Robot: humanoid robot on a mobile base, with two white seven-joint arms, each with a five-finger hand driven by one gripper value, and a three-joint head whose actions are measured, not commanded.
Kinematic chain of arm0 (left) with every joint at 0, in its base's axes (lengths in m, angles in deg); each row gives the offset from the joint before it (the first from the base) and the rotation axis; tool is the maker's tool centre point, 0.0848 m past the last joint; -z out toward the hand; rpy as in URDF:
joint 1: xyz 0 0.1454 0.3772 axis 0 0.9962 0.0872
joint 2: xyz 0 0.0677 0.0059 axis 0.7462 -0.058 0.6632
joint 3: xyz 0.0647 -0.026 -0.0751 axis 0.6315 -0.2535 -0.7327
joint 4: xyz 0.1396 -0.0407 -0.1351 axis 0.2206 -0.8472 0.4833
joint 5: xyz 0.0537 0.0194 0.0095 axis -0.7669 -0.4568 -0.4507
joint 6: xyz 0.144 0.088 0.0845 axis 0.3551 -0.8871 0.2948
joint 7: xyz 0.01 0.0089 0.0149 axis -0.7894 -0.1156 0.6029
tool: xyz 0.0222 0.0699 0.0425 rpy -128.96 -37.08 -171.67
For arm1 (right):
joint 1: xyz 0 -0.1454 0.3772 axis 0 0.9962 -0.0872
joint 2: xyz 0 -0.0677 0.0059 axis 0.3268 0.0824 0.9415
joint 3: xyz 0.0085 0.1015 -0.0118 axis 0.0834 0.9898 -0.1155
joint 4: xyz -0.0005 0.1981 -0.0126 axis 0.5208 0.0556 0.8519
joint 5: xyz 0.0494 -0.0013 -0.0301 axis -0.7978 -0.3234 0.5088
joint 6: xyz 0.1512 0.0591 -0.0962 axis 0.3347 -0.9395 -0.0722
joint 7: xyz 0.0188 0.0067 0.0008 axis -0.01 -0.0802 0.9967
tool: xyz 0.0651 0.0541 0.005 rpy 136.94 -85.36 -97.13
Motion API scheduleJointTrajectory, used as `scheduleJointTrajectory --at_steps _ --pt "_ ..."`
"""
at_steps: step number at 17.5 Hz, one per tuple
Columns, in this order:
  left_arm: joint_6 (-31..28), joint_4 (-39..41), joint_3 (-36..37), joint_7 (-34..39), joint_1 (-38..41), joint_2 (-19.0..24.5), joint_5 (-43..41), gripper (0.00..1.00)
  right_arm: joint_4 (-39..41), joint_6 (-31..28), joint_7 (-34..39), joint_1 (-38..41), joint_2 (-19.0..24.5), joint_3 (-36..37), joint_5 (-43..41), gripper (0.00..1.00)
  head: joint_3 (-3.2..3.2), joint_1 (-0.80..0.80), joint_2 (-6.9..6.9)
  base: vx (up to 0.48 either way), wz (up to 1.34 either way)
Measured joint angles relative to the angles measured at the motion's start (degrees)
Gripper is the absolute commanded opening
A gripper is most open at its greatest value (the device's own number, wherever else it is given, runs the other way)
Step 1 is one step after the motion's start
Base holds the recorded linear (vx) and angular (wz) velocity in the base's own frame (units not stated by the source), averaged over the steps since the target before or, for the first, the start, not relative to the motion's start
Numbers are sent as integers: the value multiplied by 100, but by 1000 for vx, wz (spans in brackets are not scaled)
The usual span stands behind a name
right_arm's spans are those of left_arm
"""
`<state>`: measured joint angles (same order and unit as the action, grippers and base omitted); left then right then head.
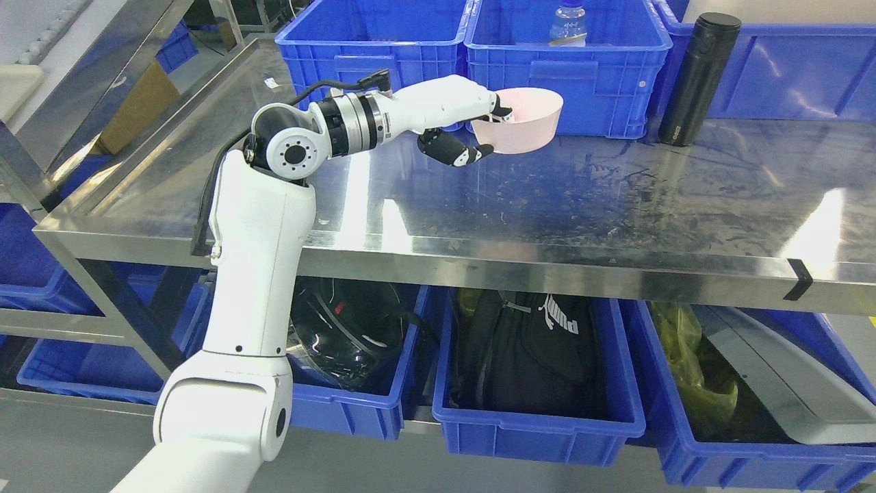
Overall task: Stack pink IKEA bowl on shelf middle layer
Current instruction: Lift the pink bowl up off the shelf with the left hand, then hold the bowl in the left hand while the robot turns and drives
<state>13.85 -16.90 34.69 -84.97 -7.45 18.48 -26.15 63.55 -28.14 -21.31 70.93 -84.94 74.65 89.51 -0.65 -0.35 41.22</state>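
Left hand (472,127) gripping pink bowl (523,122)

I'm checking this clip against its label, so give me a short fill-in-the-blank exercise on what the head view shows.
1. The robot's left hand grips the rim of the round ____ plastic bowl.
2. The bowl is over the shiny ____ shelf surface.
3. The tall black cylindrical flask stands to the bowl's ____.
4. The clear plastic bottle sits inside a ____ plastic crate.

Missing words: pink; steel; right; blue

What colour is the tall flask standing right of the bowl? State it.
Matte black flask, clearest in the head view, upright on the steel shelf beside the pink bowl.
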Motion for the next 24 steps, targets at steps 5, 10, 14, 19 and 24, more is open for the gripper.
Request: scheduleJointTrajectory --at_steps 5,10,14,19,24 --pt "10 499 -96 41 193 -2 168 0 0 0 0 0 0 0 0 100 0 0 0 0 0" --pt "14 792 -153 55 262 -2 226 1 0 0 0 0 0 0 0 100 0 0 0 0 0" --pt "-15 941 -181 58 280 -3 245 1 0 0 0 0 0 0 0 100 0 0 0 0 0" --pt "-33 1078 -204 58 293 -3 257 1 0 0 0 0 0 0 0 100 0 0 0 4 31" --pt "4 1161 -219 58 313 -3 262 2 0 0 0 0 0 0 0 100 0 0 0 28 302"
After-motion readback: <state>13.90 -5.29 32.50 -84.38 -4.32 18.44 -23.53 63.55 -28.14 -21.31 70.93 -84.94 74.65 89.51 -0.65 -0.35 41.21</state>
